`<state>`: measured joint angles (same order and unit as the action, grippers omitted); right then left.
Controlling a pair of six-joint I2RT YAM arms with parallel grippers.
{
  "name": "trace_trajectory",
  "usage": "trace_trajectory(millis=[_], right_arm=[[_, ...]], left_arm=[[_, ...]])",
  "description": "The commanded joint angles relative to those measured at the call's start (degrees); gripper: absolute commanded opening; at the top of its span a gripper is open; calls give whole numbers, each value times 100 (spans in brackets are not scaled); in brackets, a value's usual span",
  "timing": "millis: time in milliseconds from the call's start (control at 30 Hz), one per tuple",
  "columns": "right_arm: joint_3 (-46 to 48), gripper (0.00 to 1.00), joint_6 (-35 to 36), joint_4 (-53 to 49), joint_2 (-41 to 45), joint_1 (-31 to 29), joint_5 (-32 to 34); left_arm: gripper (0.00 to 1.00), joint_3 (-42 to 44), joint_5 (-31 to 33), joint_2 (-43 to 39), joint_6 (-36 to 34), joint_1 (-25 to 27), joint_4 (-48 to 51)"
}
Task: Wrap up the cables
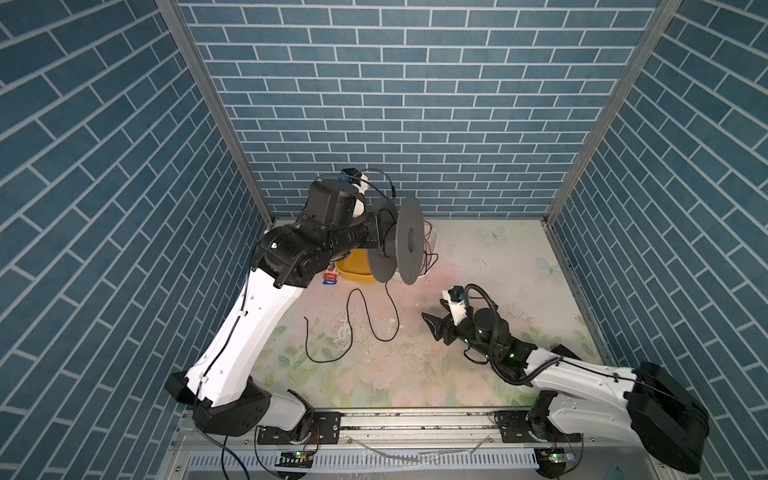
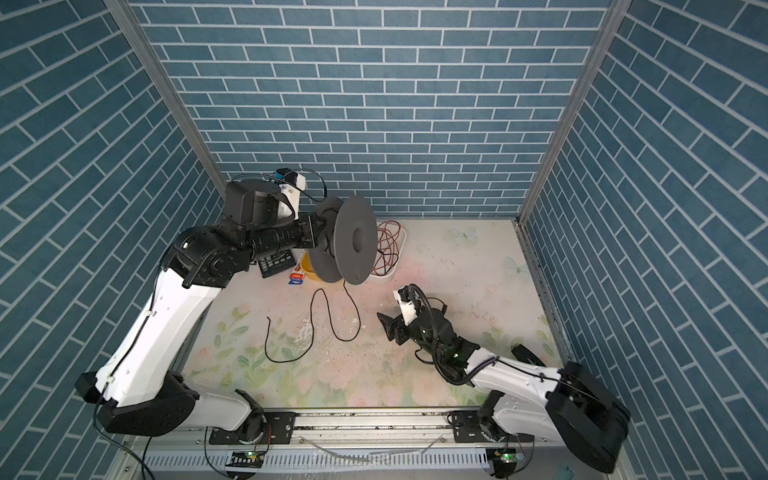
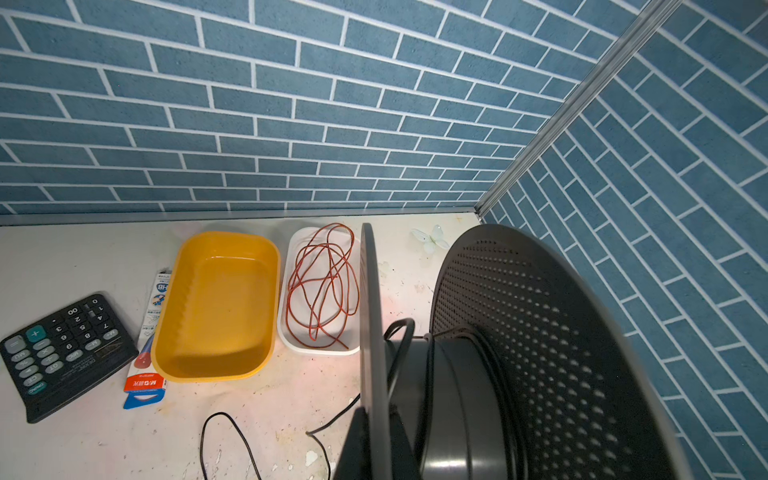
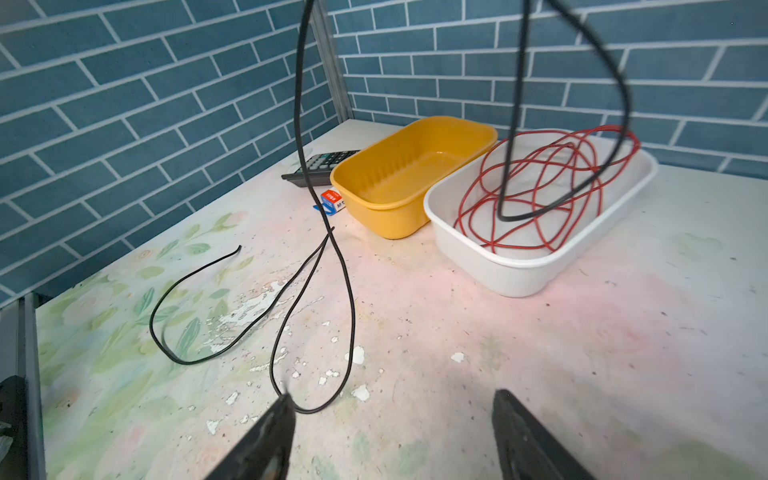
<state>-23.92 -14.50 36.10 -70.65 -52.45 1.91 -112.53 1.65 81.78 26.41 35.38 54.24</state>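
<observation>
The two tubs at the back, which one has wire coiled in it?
The white tub. It holds a loose coil of reddish-brown wire, while the yellow tub right beside it is empty.

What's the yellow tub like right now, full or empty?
Empty: the yellow tub shows only its bare floor in both wrist views. The red wire lies in the white tub beside it.
</observation>
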Motion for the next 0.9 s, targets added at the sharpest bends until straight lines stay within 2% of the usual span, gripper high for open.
trace_trajectory(millis=[0,100,200,500,633,733,800,867], right_arm=[[-560,73,28,1762,-832,-29,-580],[-848,69,-149,2985,-1853,-25,-603],[-1233,66,-184,3494,-2519,-31,-620],[-2072,63,-383,3851,-3595,-29,-911],[-2434,59,-549,3842,-3953,-39,-1045],[-2624,45,-738,3810,-4138,-38,-1058],[-2540,24,-837,3881,-4120,-39,-990],[-2367,10,-892,3935,-3995,-42,-951]], left_arm=[[0,78,-42,-243,152,-23,-531],[0,249,-51,-336,195,-22,-648],[0,265,-51,-332,197,-29,-618],[0,248,-134,-298,200,-30,-607],[0,281,-138,-307,224,-31,-655],[0,267,-112,-317,222,-52,-636],[0,213,-104,-329,186,-129,-563],[0,46,-42,-277,109,-280,-333]])
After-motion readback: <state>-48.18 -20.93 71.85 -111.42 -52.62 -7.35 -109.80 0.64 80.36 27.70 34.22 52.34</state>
